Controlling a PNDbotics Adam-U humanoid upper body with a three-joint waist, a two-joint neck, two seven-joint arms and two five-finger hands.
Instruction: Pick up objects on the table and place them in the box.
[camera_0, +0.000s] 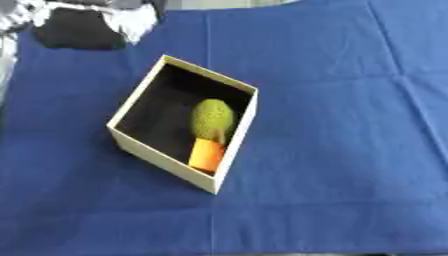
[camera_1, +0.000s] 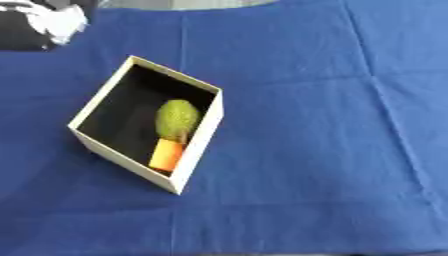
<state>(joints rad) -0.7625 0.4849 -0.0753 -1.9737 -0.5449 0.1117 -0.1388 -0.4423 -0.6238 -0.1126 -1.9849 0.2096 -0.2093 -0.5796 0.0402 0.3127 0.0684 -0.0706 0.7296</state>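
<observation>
Blue cloth (camera_0: 350, 125) lies bare to the right of and in front of the box (camera_0: 162, 159). Inside: green bumpy fruit (camera_0: 213, 119) touching orange block (camera_0: 207, 155), both against the right wall. A hand shows in part at the upper left; can't tell grip.

I see a cream box (camera_1: 194, 152) with a black inside sitting askew on the blue cloth (camera_1: 315, 130), left of its middle. Inside, against the box's right wall, a green bumpy fruit (camera_1: 178, 119) touches an orange block (camera_1: 166, 155) lying nearer the box's near corner.
</observation>
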